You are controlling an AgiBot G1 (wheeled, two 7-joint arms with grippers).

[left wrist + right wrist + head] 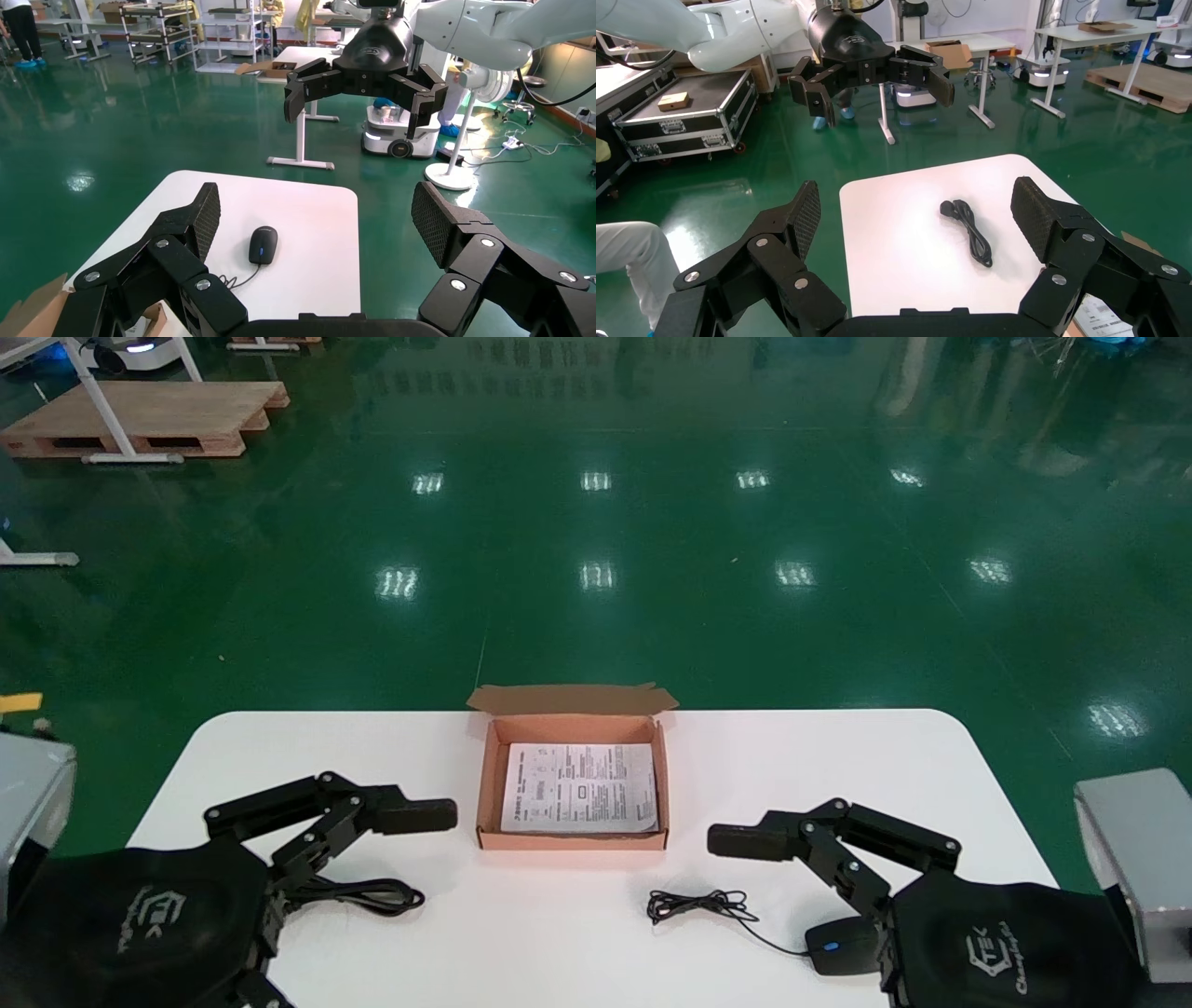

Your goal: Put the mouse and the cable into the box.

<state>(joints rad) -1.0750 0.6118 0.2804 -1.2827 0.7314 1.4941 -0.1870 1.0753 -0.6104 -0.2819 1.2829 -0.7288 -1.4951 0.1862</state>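
Note:
An open cardboard box (484,784) with a printed sheet (579,788) inside stands at the table's middle. A black mouse (843,945) (263,245) lies at the front right, its thin cord (698,904) bunched towards the centre. A coiled black cable (368,896) (968,232) lies at the front left. My left gripper (372,887) (318,214) hangs open above the cable and points right. My right gripper (792,924) (916,210) hangs open above the mouse and points left. Neither holds anything.
The white table (279,756) has rounded corners, with green floor beyond its edges. The box's lid flap (570,698) stands open on the far side. Grey units sit at the far left (33,803) and far right (1131,850).

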